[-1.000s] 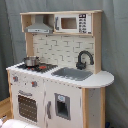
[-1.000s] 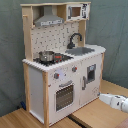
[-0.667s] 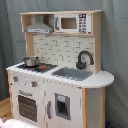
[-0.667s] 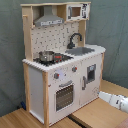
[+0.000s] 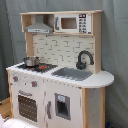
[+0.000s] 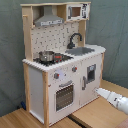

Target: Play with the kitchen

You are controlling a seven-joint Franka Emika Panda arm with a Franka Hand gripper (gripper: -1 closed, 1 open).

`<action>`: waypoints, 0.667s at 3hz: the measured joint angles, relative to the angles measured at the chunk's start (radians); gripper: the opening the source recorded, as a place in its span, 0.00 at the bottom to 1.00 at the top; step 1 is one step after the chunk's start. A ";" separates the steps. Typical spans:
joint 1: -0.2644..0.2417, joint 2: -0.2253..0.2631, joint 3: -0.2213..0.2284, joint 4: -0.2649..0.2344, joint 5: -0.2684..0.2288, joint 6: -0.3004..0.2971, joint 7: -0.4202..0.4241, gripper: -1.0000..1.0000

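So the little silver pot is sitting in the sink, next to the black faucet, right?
Not quite. The little silver pot is sitting on the stovetop, not in the sink, which lies next to the black faucet. Both exterior views show this.

soft, even, fairly dim light; both exterior views blurry, faint shadows, no glare.

Occluded and cropped elements

The arm [image 6: 114,99] is cut by the second exterior view's right edge; its fingers are not discernible. Microwave [image 5: 73,23] button markings are too small to read.
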 joint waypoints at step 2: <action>-0.069 0.000 0.027 0.008 -0.023 0.030 0.205 1.00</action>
